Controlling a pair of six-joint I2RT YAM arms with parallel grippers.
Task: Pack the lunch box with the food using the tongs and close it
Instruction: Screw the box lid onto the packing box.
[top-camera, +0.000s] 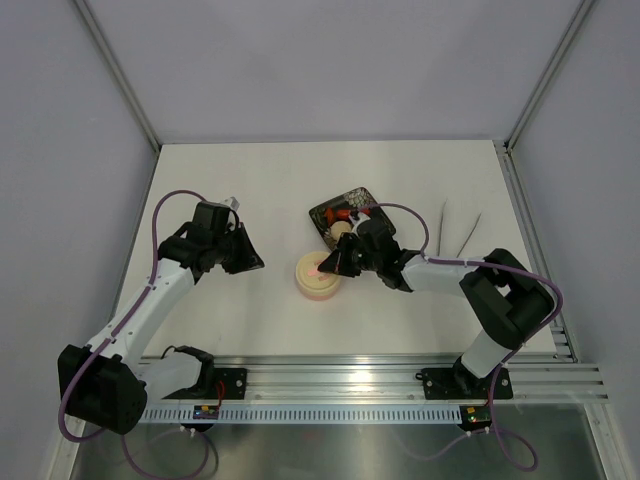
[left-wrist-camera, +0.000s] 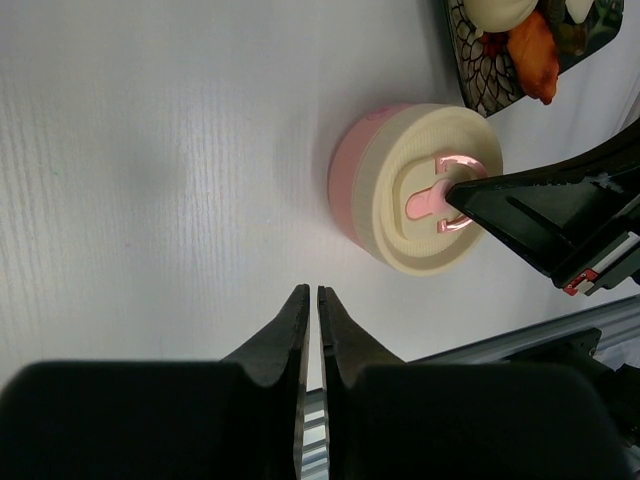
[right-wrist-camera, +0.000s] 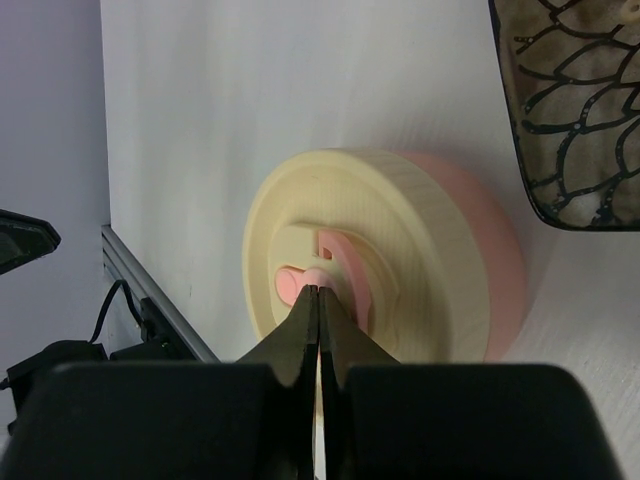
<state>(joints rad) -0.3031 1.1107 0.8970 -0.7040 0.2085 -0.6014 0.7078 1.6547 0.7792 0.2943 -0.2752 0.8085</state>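
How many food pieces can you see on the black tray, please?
4 for sure: an orange piece, a pale ball, a green piece and a white piece, side by side on the tray; others may be hidden or cut off.

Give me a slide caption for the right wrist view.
Shut right gripper touching the pink handle on the lunch box lid, tray beside.
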